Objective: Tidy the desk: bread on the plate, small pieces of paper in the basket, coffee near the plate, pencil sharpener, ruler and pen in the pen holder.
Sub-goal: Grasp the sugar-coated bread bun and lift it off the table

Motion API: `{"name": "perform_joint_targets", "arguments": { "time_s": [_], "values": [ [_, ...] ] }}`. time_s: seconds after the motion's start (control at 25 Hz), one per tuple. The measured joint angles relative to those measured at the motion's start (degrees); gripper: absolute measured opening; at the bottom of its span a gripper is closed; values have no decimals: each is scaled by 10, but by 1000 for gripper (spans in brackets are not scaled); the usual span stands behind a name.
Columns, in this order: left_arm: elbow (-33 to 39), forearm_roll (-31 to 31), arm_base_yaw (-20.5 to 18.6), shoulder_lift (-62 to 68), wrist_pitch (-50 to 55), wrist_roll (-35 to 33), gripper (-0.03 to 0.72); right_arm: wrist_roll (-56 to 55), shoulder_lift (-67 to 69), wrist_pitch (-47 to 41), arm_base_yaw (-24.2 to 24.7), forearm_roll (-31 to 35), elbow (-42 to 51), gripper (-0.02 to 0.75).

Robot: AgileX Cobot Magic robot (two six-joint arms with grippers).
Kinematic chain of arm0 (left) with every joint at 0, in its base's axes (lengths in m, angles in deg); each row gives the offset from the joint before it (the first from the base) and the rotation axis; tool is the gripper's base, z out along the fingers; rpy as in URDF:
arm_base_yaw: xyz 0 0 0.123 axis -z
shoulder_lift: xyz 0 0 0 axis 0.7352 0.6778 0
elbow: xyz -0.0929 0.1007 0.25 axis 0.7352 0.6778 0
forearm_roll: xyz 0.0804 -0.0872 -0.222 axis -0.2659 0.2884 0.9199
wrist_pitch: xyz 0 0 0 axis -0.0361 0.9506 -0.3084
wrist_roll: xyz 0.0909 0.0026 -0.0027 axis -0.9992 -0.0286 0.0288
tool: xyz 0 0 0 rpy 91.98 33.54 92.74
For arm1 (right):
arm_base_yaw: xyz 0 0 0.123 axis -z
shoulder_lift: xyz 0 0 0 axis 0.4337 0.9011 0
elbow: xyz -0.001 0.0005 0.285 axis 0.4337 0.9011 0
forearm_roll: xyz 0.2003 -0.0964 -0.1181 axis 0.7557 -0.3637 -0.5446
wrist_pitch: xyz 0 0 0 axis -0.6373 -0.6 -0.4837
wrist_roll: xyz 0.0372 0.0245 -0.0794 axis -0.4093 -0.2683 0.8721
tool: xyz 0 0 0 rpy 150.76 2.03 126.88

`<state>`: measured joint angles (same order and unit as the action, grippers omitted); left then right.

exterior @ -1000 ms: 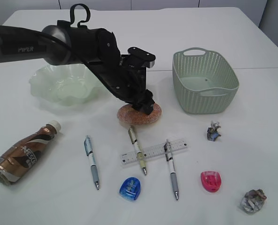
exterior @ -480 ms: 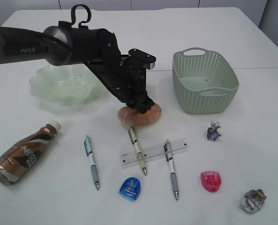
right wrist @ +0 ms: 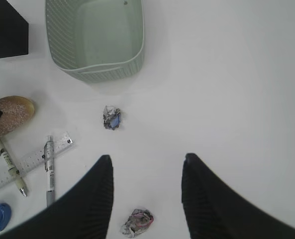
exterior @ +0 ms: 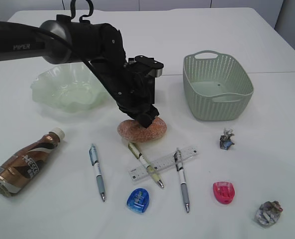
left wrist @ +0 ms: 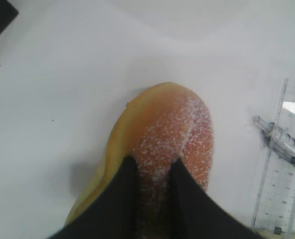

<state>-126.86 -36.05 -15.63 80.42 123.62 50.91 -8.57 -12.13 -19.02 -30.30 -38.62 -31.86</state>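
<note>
Left gripper (exterior: pixel 146 118) is down on the bread (exterior: pixel 142 129), its fingers (left wrist: pixel 118 199) pinched together on the bun's sugared top; in the left wrist view a narrow ridge of crust sits between them. The bread lies on the white surface (exterior: pixel 266 99), right of the green plate (exterior: pixel 67 89), left of the basket (exterior: pixel 217 87), just beyond the ruler (exterior: pixel 162 162) and pens. The bun is not lifted clear of the surface. Right gripper (right wrist: pixel 147 199) hangs over bare surface with its fingers apart, empty; one paper wad (right wrist: pixel 112 118) lies beyond it, another (right wrist: pixel 137 223) between the fingertips in view.
</note>
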Motion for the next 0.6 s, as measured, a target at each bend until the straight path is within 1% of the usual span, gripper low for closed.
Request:
{"name": "perform_joint_targets", "arguments": {
  "time_s": [0.4, 0.6],
  "values": [
    [3, -7, 0, -14, 17, 5, 91, 1, 0, 0, 0, 0, 0, 364],
    [3, -9, 0, -38, 28, 19, 91, 1, 0, 0, 0, 0, 0, 364]
  ]
}}
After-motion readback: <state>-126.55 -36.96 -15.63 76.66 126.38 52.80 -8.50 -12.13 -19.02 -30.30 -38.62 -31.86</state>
